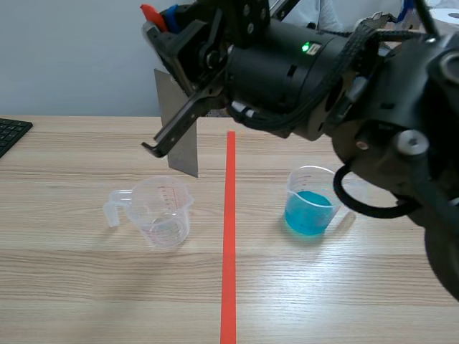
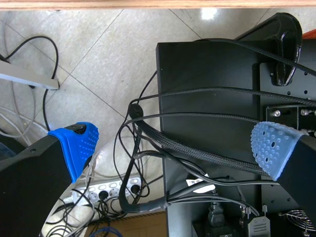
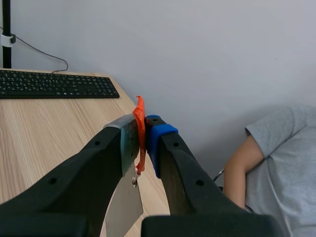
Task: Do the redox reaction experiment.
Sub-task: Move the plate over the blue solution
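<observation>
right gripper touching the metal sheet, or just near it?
Touching. The right wrist view shows the right gripper shut on the metal sheet, with the sheet's orange tab pinched between the pads.

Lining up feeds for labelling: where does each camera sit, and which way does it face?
Scene view: between the arms, facing across the table; the right arm crosses its top.
Left wrist view: off the table, facing the floor; open left gripper.
Right wrist view: raised, facing the wall; right gripper shut on the metal sheet.
Scene and right wrist views share sheet and keyboard.
</observation>
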Robot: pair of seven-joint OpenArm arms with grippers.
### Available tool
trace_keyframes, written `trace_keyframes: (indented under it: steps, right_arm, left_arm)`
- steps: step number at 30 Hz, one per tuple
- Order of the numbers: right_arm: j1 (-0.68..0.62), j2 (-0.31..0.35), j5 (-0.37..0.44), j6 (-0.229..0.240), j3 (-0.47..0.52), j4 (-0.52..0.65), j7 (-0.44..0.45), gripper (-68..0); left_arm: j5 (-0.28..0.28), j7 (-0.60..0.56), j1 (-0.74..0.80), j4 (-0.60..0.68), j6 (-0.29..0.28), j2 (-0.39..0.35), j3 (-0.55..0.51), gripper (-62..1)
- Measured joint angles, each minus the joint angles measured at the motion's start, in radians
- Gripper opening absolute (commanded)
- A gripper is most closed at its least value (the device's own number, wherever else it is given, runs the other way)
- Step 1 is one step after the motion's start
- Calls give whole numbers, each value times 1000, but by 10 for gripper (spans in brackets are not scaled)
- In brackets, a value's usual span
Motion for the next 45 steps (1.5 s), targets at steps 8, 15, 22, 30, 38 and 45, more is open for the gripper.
trace_keyframes:
  steps: [8,15,22,30,38,45]
  right_arm:
    - [0,129,136,49,111,53,-39,-664]
    - [0,261,265,94,208,70,-79,-664]
    - [0,385,381,127,282,71,-83,-664]
    - [-2,486,437,128,325,71,-82,-664]
    - [-51,492,436,185,410,27,-76,-664]
    - [-50,492,436,248,416,-104,-25,-664]
  left_arm:
    - [0,13,0,0,0,0,0,14]
    - [0,17,1,0,-16,0,0,14]
    - [0,19,1,0,-16,0,0,-33]
    - [0,19,1,0,-16,0,0,-429]
    - [0,19,1,0,-16,0,0,-573]
    - [0,19,1,0,-16,0,0,-573]
